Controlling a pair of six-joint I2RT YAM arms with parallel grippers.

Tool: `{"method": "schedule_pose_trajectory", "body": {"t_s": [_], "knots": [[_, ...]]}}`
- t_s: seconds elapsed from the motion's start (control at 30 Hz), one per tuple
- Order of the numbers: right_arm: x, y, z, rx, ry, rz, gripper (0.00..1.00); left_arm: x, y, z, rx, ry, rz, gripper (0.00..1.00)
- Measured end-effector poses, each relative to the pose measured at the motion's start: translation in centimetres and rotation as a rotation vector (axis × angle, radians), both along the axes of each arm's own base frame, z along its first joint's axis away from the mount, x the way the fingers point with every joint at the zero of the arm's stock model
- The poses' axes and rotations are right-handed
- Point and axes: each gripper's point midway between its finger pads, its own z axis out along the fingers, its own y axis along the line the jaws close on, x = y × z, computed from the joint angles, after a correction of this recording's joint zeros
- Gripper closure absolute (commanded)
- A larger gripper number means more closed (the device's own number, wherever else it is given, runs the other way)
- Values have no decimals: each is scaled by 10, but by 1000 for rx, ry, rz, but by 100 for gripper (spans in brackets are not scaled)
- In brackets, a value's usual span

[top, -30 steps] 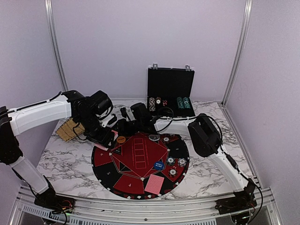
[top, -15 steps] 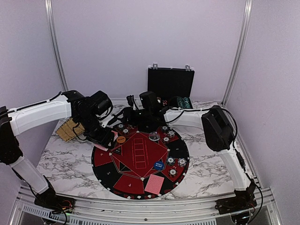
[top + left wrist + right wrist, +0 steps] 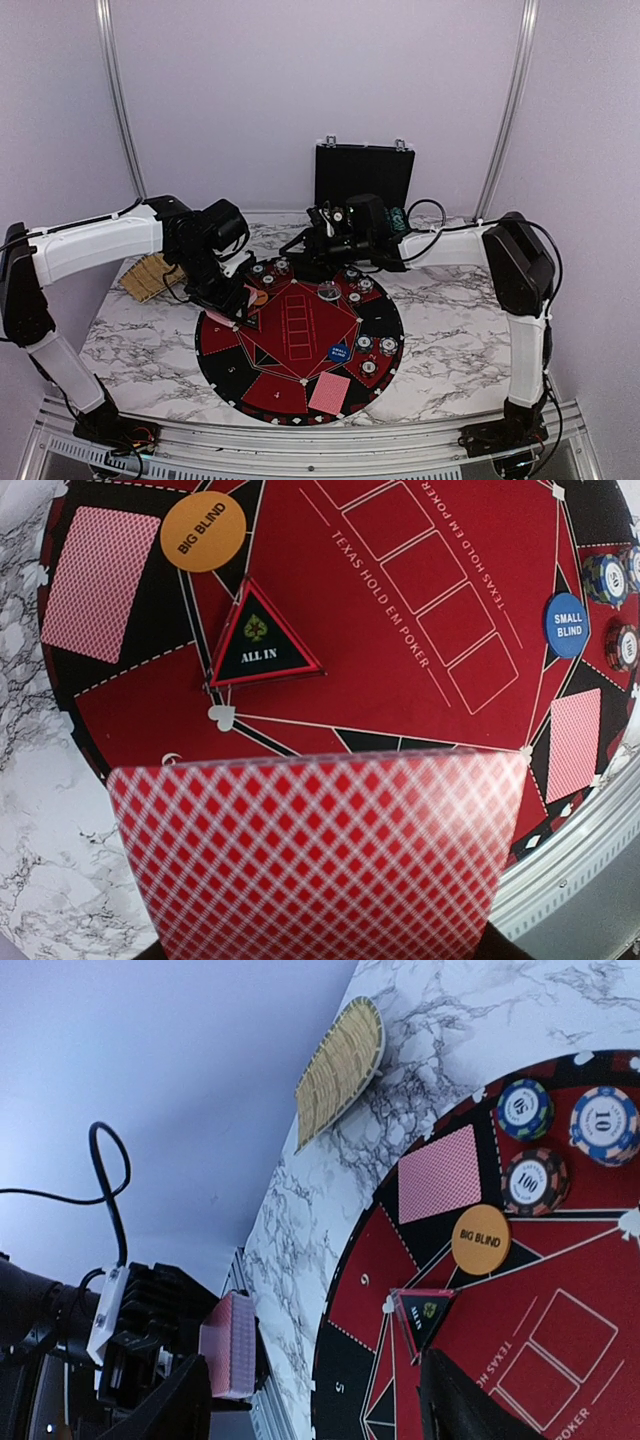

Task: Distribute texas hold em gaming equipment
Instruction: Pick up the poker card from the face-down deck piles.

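1. Chips show the progress in the top view: a far-left trio (image 3: 268,272) on the mat (image 3: 225,365), a far-right trio (image 3: 357,286), a near-right trio (image 3: 374,352) beside the blue disc (image 3: 339,352), and a near card (image 3: 329,393) at the front seat. The near-left seats look bare, so I judge the dealing roughly half done. The left gripper (image 3: 238,297) hangs over the mat's left edge. The right gripper (image 3: 308,242) hovers past the far edge, before the black case (image 3: 363,180). A second ago the right arm lay across the far-left seat; it has since swung back toward the case, uncovering the far-left trio. The left arm has barely shifted.
2. Left wrist view: the deck of red-backed cards (image 3: 320,850) fills the foreground, with the fingers holding it out of sight. Beyond it lie the orange disc (image 3: 203,530), the all-in triangle (image 3: 262,640) and a far-left card (image 3: 100,580) already dealt.
3. Right wrist view: the right gripper's fingers (image 3: 185,1405) stand apart with nothing between them. Across the mat, the left gripper is clamped on the deck of red-backed cards. A woven tray (image 3: 340,1070) lies on the marble table (image 3: 500,1020), off the mat.
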Motion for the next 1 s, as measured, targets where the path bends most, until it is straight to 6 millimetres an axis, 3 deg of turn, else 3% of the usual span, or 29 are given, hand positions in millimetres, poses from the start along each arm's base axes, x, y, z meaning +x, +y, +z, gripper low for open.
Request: {"method": "schedule_pose_trajectory", "body": {"t_s": [0.23,0.5,1.0], "knots": [[-36,-22,-3,1,45,55,23,-2,-23,-5,7,6,-56,59],[-60,-36,-20,-3,122,76,22,-2,-38,-10,5,5,-91,59],[-81,-21,-8,35,122,136,22,-2,-51,-9,-9,1,-120,59]]}}
